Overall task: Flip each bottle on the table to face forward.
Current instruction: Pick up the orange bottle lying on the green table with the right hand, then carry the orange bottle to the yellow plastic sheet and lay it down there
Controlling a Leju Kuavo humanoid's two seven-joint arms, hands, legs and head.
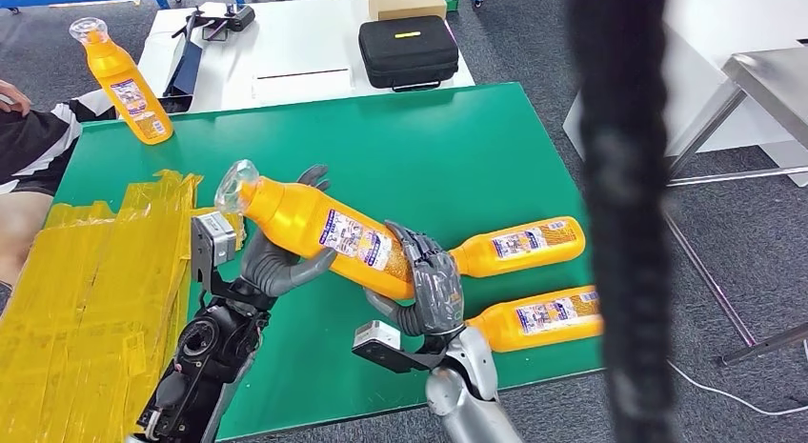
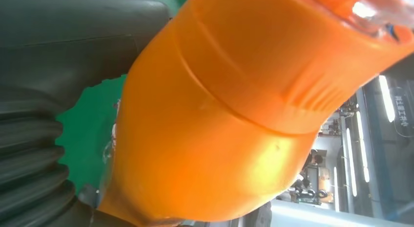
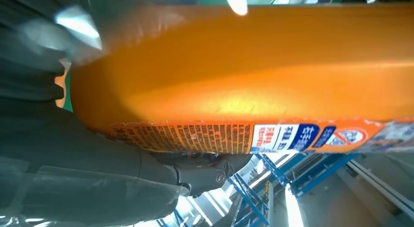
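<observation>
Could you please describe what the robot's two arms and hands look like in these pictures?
The left hand is grey with darker fingers, behind it a square silver camera block and a black forearm with round openings. The right hand has dark, glossy segmented fingers, a flat silver-and-black block at the wrist, and a smooth silver forearm. The wrist views show grey ribbed covers.

Head view looks down on the green table (image 1: pixel 457 157); wrist views sit close against the held bottle (image 1: pixel 324 235).

Four orange bottles, clear-capped, relative to the green table (image 1: pixel 457 138): one upright (image 1: pixel 124 81) at its far left corner, one tilted (image 1: pixel 324 235) above its middle, two lying (image 1: pixel 519 245) (image 1: pixel 538 319) near its right edge.
</observation>
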